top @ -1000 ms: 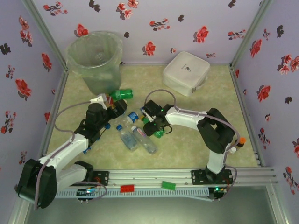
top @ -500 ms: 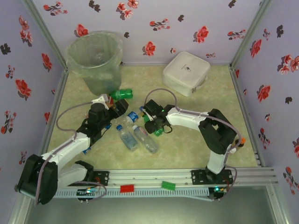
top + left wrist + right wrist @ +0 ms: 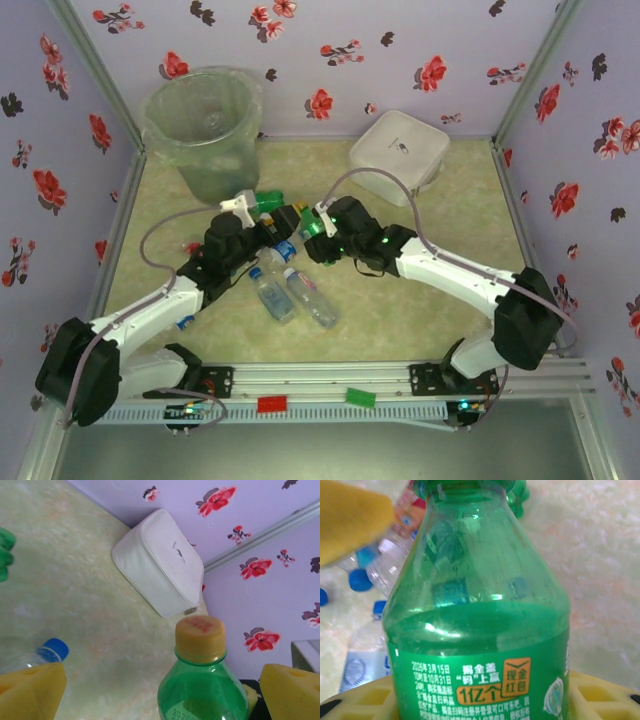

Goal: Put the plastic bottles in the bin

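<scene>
since the bin stands far left, i'd carry the green bottle high, clear of the left arm, and release it over the rim. the left gripper gapes wide, its pads flanking a yellow-capped green bottle without touching it. the right gripper is clamped on that green bottle, and clear bottles lie on the table. the left wrist view reads the cap colour, while overhead lays out the route.
</scene>
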Tool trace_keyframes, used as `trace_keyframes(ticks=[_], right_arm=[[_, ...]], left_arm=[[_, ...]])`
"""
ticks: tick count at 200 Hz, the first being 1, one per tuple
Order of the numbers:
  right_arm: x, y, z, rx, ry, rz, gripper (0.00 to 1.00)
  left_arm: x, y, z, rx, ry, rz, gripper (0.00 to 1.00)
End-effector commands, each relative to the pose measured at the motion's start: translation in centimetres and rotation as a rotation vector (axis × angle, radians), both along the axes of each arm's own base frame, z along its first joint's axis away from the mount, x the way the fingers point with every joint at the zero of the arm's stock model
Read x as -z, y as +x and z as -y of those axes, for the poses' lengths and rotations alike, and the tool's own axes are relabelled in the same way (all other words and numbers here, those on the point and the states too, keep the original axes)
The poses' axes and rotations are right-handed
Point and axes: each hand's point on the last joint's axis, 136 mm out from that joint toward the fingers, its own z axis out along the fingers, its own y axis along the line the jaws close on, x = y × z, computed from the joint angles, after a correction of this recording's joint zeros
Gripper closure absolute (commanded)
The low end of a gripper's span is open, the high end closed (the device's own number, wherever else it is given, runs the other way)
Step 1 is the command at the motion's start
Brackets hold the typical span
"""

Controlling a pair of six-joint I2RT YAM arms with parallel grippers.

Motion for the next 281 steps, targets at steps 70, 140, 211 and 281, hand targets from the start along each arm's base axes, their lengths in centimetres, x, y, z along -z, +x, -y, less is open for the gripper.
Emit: trace_keyframes(ticks=[70,140,211,281], right_arm=[[-2.7,-0.4,-2.7,-0.055,0.23,0.062,0.51],[-2.0,-0.6,-3.2,-0.069,0.223,0.051,0.51],[-1.9,-0.7,-4.6,-0.093,0.194,0.078,0.49],[-3.2,-0.6,-3.4,-0.048,0.232,0.133,0.05]], left_arm=[[-2.7,0.9,2.0,0.028,-0.023,0.086,0.11],[-2.3,1.2,2.7,0.043,0.004,0.088,0.44],[-1.8,1.4,2.8,0.041,0.007,0.076,0.71],[-2.2,2.5,1.4,-0.052,0.016,0.088,0.79]])
